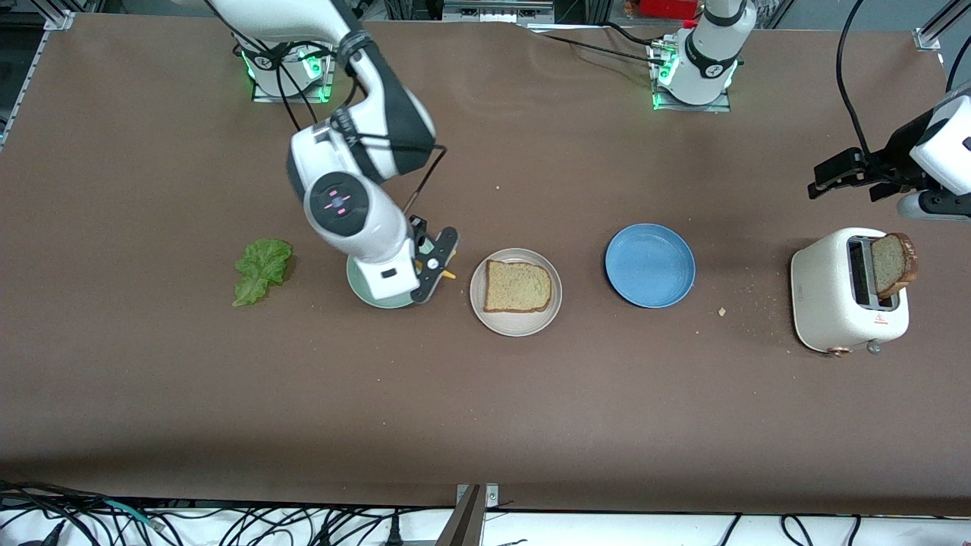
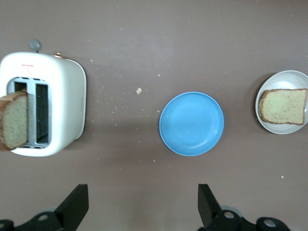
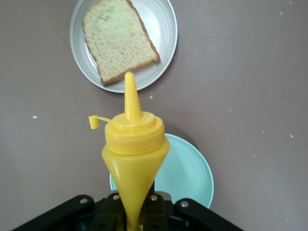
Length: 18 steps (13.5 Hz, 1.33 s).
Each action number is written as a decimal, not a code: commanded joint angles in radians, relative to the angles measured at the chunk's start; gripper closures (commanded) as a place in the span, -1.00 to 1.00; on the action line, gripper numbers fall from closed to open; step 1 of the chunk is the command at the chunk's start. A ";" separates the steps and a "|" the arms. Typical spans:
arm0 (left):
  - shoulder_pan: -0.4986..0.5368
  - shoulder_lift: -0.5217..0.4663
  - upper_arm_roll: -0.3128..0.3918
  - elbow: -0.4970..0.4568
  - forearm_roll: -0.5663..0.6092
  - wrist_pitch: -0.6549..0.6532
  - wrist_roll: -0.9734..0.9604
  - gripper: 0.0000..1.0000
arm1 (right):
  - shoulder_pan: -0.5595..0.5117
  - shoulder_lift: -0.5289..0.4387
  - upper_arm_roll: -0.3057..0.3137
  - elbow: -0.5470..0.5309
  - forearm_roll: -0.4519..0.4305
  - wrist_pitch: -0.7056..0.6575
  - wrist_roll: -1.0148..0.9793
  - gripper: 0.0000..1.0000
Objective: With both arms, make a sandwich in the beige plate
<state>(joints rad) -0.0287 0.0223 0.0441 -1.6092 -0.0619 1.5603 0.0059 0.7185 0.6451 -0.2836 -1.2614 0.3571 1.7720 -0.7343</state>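
three plates sit in a row in the front view: a mint-green plate [image 1: 379, 292] toward the right arm's end, the beige plate [image 1: 516, 292] beside it with one bread slice [image 1: 517, 287] lying flat on it, and a blue plate [image 1: 650, 265] toward the left arm's end. a lettuce leaf [image 1: 262, 270] lies on the table near the mint-green plate, toward the right arm's end. a white toaster [image 1: 848, 290] stands at the left arm's end with a second slice [image 1: 893, 264] sticking up from a slot. the right gripper [image 1: 434, 267] hangs over the mint-green plate's edge; the left gripper [image 1: 846, 176] is up above the table by the toaster.

left wrist view: the left gripper's fingers [image 2: 74, 204] are spread wide, holding nothing, over bare table between the toaster [image 2: 62, 103] and the blue plate [image 2: 191, 123].

right wrist view: the right gripper's fingers pinch a yellow squeeze bottle [image 3: 134, 159], nozzle pointing at the beige plate [image 3: 163, 29] and its slice [image 3: 119, 39], with the mint-green plate [image 3: 185, 175] beneath.
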 commanded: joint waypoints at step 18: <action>-0.002 -0.015 -0.027 -0.004 0.109 0.055 -0.014 -1.00 | -0.559 0.062 0.017 -0.503 0.853 -0.291 -1.678 1.00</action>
<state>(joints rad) -0.0288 0.0183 0.0240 -1.6039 0.0081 1.6102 0.0058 0.1952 0.6928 -0.2833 -1.7555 1.1812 1.5284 -2.3216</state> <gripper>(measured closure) 0.000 0.916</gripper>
